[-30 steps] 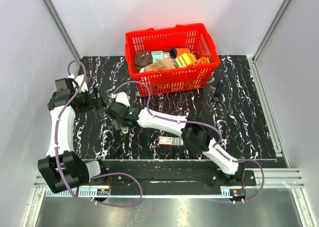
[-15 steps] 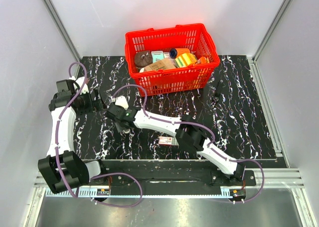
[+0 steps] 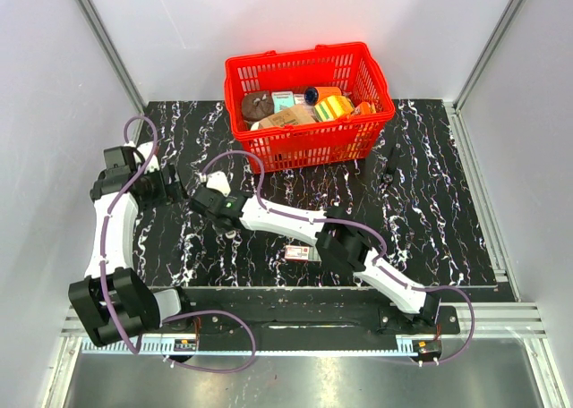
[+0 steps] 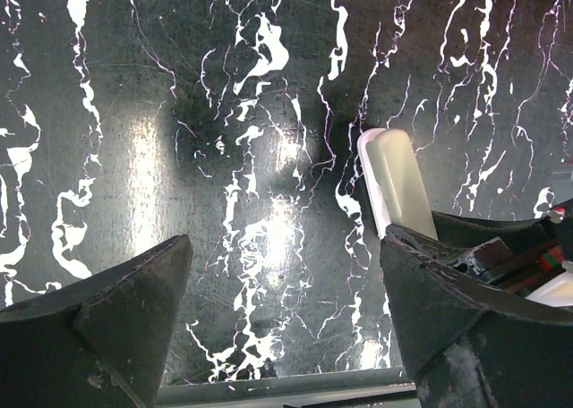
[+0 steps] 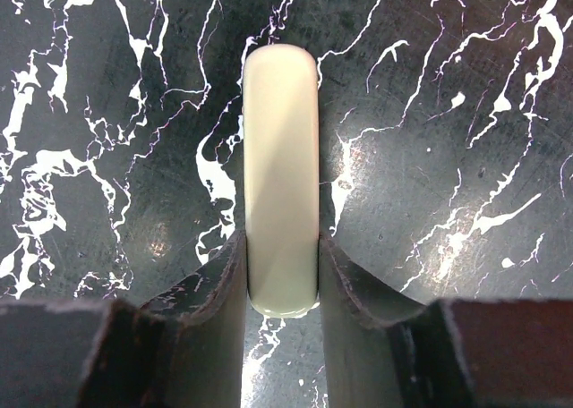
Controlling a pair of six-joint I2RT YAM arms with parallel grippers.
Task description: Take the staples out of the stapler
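The right pincer point(image 5: 282, 247) is clamped on the cream, oblong plastic stapler point(image 5: 280, 157), which rests on the black, white-veined bench point(image 3: 448, 211) toward its left edge. The left pincer point(image 4: 285, 247) hovers just beside it, fingers apart and empty. This looks like the steadying step. Next, the left pincer probably needs to catch the stapler's top and swing it open.

The right claw point(image 3: 213, 202), clamped on the stapler point(image 5: 280, 175), has barely moved across the counter point(image 3: 430, 211), staying near the left claw point(image 4: 285, 247).
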